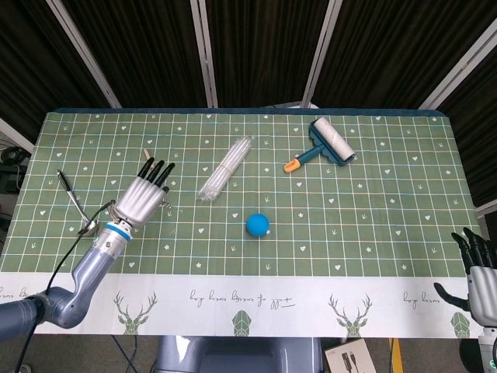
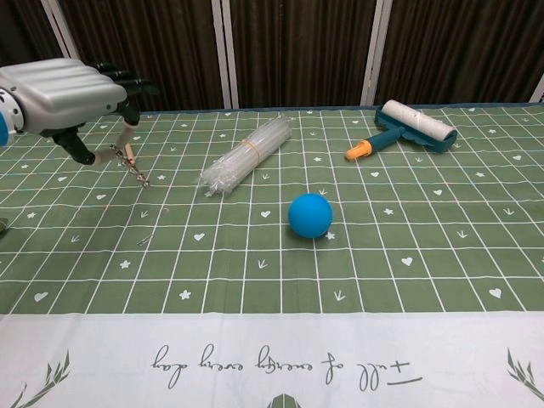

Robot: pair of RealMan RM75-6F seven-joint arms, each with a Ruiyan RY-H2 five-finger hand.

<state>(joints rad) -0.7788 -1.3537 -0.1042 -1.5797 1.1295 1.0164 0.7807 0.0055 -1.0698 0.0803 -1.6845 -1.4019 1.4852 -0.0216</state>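
Observation:
My left hand (image 1: 144, 197) hovers over the left part of the green checked tablecloth (image 1: 373, 210). In the chest view the left hand (image 2: 61, 87) pinches a small corkscrew (image 2: 131, 161) with a wooden handle, its metal spiral hanging down above the cloth. A bundle of clear straws (image 1: 226, 169) lies just right of this hand. My right hand (image 1: 476, 268) sits off the table's near right corner, fingers apart and holding nothing.
A blue ball (image 1: 258, 224) rests mid-table, also in the chest view (image 2: 309, 214). A teal lint roller (image 1: 327, 143) with an orange handle tip lies at the back right. A thin dark rod (image 1: 70, 191) lies near the left edge.

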